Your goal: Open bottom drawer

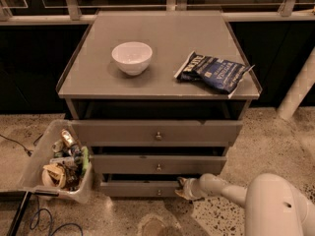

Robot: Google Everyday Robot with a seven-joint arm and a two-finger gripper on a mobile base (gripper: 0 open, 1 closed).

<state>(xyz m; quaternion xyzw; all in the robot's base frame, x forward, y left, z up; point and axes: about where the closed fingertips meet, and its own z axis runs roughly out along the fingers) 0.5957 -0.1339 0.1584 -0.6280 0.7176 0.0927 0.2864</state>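
Observation:
The grey cabinet has three drawers. The bottom drawer [142, 189] is the lowest and slimmest, with a small round knob [158, 192]. It sits slightly pulled out, with a dark gap above its front. My gripper [183, 188] is at the right end of that drawer front, just right of the knob, low near the floor. My white arm [231, 193] reaches in from the lower right. The middle drawer [158, 164] and the top drawer [157, 132] are above it.
A white bowl [132, 57] and a blue chip bag [212, 72] lie on the cabinet top. A clear bin [58, 162] of small items stands on the floor to the left. Cables [44, 220] lie at the lower left. A white post [298, 90] stands at right.

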